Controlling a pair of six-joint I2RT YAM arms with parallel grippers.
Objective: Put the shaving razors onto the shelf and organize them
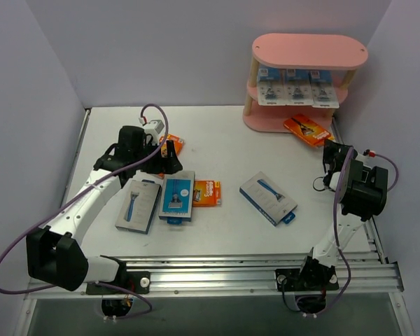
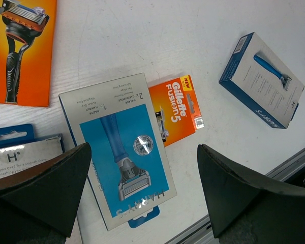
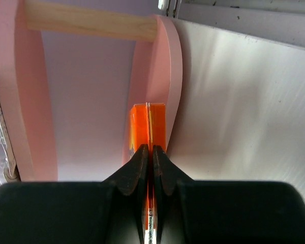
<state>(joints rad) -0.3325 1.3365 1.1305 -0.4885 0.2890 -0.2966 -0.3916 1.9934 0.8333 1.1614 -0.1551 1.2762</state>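
Top external view is showing the pink shelf (image 1: 309, 50) standing at the far right of the counter (image 1: 231, 133). Three white-blue blister cards (image 1: 297, 89) are sitting side by side on its middle tier. An orange pack (image 1: 308, 130) is lying tilted on the bottom board, partly overhanging toward the right claw (image 1: 329, 148).

In the right wrist view, the right claw (image 3: 147, 150) is clenching the thin edge of that orange pack (image 3: 148, 124), with both fingers pressed tight against it and the shelf's lowest board just beyond.

The left claw (image 1: 161, 165) is hanging released, jaws spread wide, over the left part of the counter. The left wrist view is showing a blue-grey box (image 2: 119, 147) lying flat between its spread fingers (image 2: 46, 188). A small orange Gillette box (image 2: 175, 109) is touching that box's edge. A second blue box (image 2: 259, 81) is resting well apart to the right. A large orange razor card (image 2: 20, 51) is lying at the upper left. A third grey box (image 2: 20, 152) is partly hidden behind the left finger.
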